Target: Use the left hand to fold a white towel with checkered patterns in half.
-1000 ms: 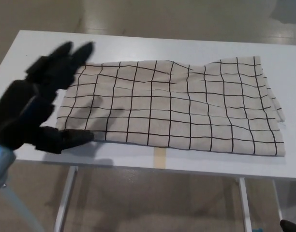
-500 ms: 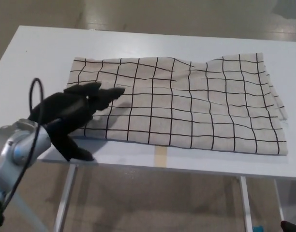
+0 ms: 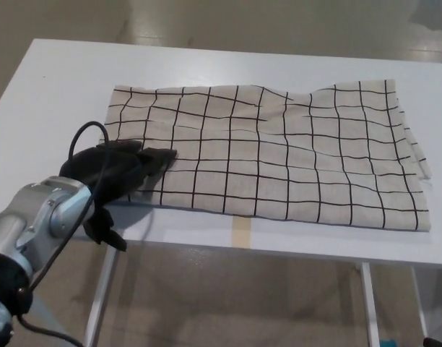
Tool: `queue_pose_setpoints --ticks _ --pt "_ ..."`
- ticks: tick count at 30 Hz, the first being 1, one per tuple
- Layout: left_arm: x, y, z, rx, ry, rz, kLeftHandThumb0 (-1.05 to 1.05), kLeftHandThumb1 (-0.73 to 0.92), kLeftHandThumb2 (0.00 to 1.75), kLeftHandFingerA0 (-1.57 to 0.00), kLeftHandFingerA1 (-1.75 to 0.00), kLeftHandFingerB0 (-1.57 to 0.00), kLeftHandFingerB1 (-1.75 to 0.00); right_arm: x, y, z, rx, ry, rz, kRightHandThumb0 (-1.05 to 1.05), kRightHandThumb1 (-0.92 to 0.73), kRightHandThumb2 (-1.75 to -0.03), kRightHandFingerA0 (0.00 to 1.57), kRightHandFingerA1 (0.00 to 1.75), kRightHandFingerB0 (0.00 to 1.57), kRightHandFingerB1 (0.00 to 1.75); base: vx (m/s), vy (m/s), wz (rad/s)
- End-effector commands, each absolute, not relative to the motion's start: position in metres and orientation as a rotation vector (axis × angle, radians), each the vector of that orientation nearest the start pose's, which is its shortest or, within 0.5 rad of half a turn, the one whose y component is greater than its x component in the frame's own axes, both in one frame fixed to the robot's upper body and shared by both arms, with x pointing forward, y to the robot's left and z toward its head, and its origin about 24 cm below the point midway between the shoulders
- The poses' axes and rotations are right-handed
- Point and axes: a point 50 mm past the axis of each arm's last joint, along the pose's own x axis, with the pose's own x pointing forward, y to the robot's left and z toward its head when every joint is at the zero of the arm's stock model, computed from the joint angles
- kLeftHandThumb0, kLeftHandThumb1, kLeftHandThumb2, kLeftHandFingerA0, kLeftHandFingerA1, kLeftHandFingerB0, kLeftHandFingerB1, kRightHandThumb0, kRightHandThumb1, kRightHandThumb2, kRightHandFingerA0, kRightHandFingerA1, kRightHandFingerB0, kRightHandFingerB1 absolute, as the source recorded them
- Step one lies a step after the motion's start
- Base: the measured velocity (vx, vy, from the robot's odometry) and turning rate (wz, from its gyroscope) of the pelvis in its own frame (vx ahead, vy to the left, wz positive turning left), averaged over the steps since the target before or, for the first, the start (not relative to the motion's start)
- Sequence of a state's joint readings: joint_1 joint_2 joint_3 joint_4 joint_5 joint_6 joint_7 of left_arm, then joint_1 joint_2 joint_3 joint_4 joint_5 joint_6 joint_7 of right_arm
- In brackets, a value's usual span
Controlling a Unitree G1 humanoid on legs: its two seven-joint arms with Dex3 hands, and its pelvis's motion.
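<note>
Head view: towel (image 3: 279,155) lies on the table (image 3: 62,87), its 8 o'clock corner under the left hand (image 3: 116,173); grasp unclear.

A white table (image 3: 55,79) on pale metal legs (image 3: 100,293) stands on a glossy beige floor (image 3: 228,22), softly lit.
</note>
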State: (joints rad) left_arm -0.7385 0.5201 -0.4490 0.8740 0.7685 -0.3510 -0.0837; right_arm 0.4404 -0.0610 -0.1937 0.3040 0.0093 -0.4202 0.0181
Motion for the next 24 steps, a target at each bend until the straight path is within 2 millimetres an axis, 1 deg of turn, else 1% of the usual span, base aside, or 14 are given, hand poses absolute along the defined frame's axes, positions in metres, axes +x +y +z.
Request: queue_pose_setpoints --ticks 1,4,7,10,14,15,18,19,20,21,23,24 --pt "0.37 0.186 0.076 1.498 -0.073 -0.445 -0.4 0.25 0.59 0.0 0.0 0.0 -0.09 0.113 -0.23 -0.056 -0.11 0.29 -0.282 -0.23 -0.69 -0.6 0.4 0.6 0.43 0.53 0.0 0.0 0.0" --pt "0.371 0.185 0.079 1.495 -0.081 -0.441 -0.39 0.24 0.59 0.0 0.0 0.0 -0.09 0.114 -0.23 -0.055 -0.106 0.29 -0.283 -0.23 -0.69 -0.6 0.4 0.6 0.43 0.53 0.0 0.0 0.0" --pt "0.374 0.183 0.09 1.475 -0.094 -0.444 -0.4 0.25 0.59 0.0 0.0 0.0 -0.09 0.113 -0.233 -0.056 -0.102 0.302 -0.284 -0.23 -0.69 -0.6 0.4 0.6 0.43 0.54 0.0 0.0 0.0" --pt "0.375 0.182 0.096 1.464 -0.112 -0.438 -0.42 0.26 0.6 0.0 0.0 0.0 -0.09 0.115 -0.236 -0.055 -0.101 0.301 -0.29 -0.23 -0.69 -0.6 0.4 0.59 0.43 0.54 0.0 0.0 0.0" --pt "0.37 0.182 0.101 1.442 -0.128 -0.458 -0.46 0.3 0.63 0.0 0.0 0.0 -0.09 0.112 -0.236 -0.055 -0.099 0.314 -0.29 -0.23 -0.7 -0.6 0.39 0.59 0.43 0.54 0.0 0.0 0.0" --pt "0.366 0.183 0.103 1.434 -0.138 -0.47 -0.4 0.4 0.58 0.0 -0.01 0.0 -0.02 0.112 -0.235 -0.055 -0.098 0.312 -0.29 -0.22 -0.7 -0.6 0.39 0.59 0.43 0.54 0.0 0.0 0.0" --pt "0.354 0.184 0.111 1.408 -0.166 -0.521 -0.46 0.37 0.59 0.0 -0.01 0.0 0.0 0.116 -0.235 -0.055 -0.091 0.307 -0.289 -0.22 -0.7 -0.6 0.39 0.59 0.43 0.54 0.0 0.0 0.0" --pt "0.35 0.185 0.113 1.402 -0.169 -0.542 -0.47 0.41 0.54 0.0 0.0 0.0 -0.01 0.117 -0.235 -0.055 -0.088 0.306 -0.288 -0.22 -0.7 -0.6 0.4 0.6 0.43 0.54 0.0 0.0 0.0" --pt "0.348 0.185 0.114 1.401 -0.17 -0.55 -0.47 0.41 0.54 0.0 0.0 0.0 -0.01 0.118 -0.235 -0.055 -0.087 0.306 -0.288 -0.22 -0.7 -0.6 0.4 0.6 0.43 0.54 0.0 0.0 0.0" --pt "0.341 0.184 0.119 1.403 -0.179 -0.589 -0.49 0.41 0.54 0.0 0.0 0.0 -0.01 0.118 -0.235 -0.055 -0.091 0.306 -0.289 -0.22 -0.7 -0.6 0.4 0.6 0.44 0.54 0.0 0.0 0.0" --pt "0.335 0.182 0.123 1.401 -0.186 -0.616 -0.51 0.4 0.55 0.0 0.0 0.0 0.0 0.119 -0.235 -0.055 -0.094 0.305 -0.289 -0.22 -0.7 -0.6 0.4 0.6 0.44 0.54 0.0 0.0 0.0" --pt "0.327 0.18 0.131 1.39 -0.2 -0.66 -0.54 0.4 0.54 0.0 0.0 0.0 -0.01 0.119 -0.235 -0.055 -0.089 0.306 -0.288 -0.22 -0.7 -0.6 0.4 0.6 0.44 0.54 0.0 0.0 0.0"
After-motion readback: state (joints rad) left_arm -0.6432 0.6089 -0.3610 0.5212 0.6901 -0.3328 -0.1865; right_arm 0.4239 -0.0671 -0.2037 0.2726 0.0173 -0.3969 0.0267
